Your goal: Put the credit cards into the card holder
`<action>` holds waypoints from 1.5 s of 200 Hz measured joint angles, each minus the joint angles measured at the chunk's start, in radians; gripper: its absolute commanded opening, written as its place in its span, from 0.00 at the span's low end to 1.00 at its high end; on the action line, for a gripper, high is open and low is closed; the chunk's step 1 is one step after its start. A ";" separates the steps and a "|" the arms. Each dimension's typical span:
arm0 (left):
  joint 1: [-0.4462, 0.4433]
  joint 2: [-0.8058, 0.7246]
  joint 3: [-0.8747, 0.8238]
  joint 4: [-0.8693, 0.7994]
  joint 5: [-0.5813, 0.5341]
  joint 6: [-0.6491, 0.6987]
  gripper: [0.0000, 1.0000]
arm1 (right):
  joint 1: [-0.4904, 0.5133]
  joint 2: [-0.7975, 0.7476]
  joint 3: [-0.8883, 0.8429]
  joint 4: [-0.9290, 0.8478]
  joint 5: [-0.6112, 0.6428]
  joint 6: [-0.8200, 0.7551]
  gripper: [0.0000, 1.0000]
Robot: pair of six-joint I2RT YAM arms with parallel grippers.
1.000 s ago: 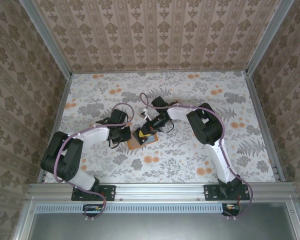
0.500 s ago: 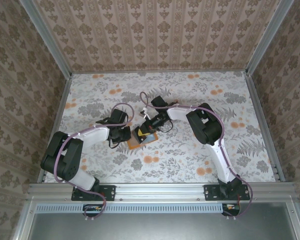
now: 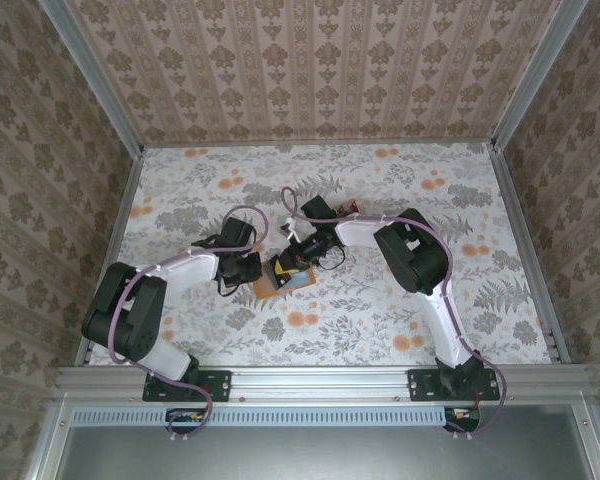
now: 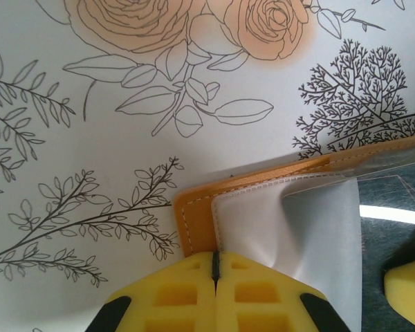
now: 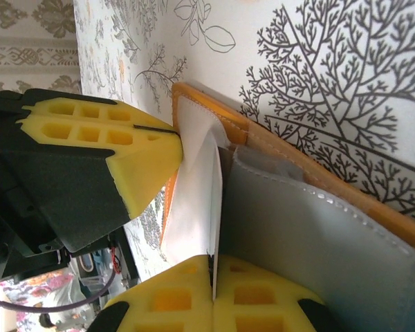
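Note:
The orange card holder (image 3: 285, 283) lies flat on the flowered table, between the two arms. In the left wrist view my left gripper (image 4: 214, 261) is shut on the near edge of the card holder (image 4: 194, 225), where its pale pocket layer (image 4: 290, 235) lifts away from the orange back. My right gripper (image 5: 211, 266) is shut on a thin dark credit card (image 5: 194, 207) held edge-on. The card's far end lies in the gap between the holder's grey pocket (image 5: 318, 242) and its orange back (image 5: 311, 169). The left gripper (image 5: 176, 135) sits close beside that card.
The flowered table cover (image 3: 380, 190) stretches well beyond the holder on every side. Patterned walls with metal corner posts (image 3: 90, 85) close in the back and sides. Both arms' cables (image 3: 242, 212) loop above the table near the grippers.
The right gripper has edged slightly left and nearer, toward the card holder, with the dark card in it. The left gripper and the holder have stayed put.

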 measured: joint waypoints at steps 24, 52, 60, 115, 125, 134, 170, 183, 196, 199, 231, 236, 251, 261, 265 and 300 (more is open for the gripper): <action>0.000 0.000 0.000 0.000 0.000 0.000 0.05 | 0.004 -0.012 -0.020 0.029 0.010 0.050 0.00; 0.000 0.000 0.000 0.000 0.000 0.000 0.05 | 0.004 -0.013 -0.030 0.053 0.010 0.096 0.00; 0.000 0.000 0.000 0.000 0.000 0.000 0.05 | 0.003 -0.013 -0.035 0.065 0.008 0.112 0.00; 0.000 -0.003 -0.003 0.003 0.000 0.000 0.05 | -0.001 -0.013 -0.058 0.127 -0.014 0.190 0.00; 0.000 -0.003 -0.004 0.004 0.000 0.000 0.05 | -0.001 -0.013 -0.060 0.130 -0.014 0.192 0.00; 0.000 -0.003 -0.005 0.005 0.000 0.000 0.05 | 0.000 -0.013 -0.060 0.129 -0.013 0.190 0.00; 0.000 -0.004 -0.005 0.006 0.000 0.000 0.05 | 0.017 -0.034 -0.060 0.087 0.055 0.125 0.00; 0.000 -0.004 -0.005 0.006 0.000 0.000 0.05 | 0.029 -0.051 -0.061 0.068 0.098 0.100 0.06; 0.000 -0.004 -0.005 0.006 0.000 0.000 0.05 | 0.041 -0.072 -0.070 0.056 0.148 0.077 0.10; 0.000 -0.004 -0.005 0.006 0.000 0.000 0.05 | 0.044 -0.078 -0.072 0.053 0.161 0.073 0.12; 0.000 -0.004 -0.005 0.006 0.000 0.000 0.05 | 0.080 -0.129 -0.089 -0.003 0.273 0.024 0.33; 0.000 -0.004 -0.005 0.006 0.000 0.000 0.05 | 0.083 -0.137 -0.089 -0.010 0.293 0.019 0.34; 0.000 -0.004 -0.005 0.006 0.000 0.000 0.05 | 0.093 -0.160 -0.089 -0.046 0.342 -0.001 0.36; 0.000 -0.004 -0.005 0.006 0.000 0.000 0.05 | 0.098 -0.171 -0.089 -0.074 0.372 -0.012 0.37; 0.000 -0.004 -0.005 0.006 0.000 0.000 0.05 | 0.100 -0.173 -0.087 -0.084 0.381 -0.018 0.38; 0.000 -0.005 -0.006 0.007 0.000 0.000 0.05 | 0.117 -0.176 -0.036 -0.193 0.463 -0.061 0.41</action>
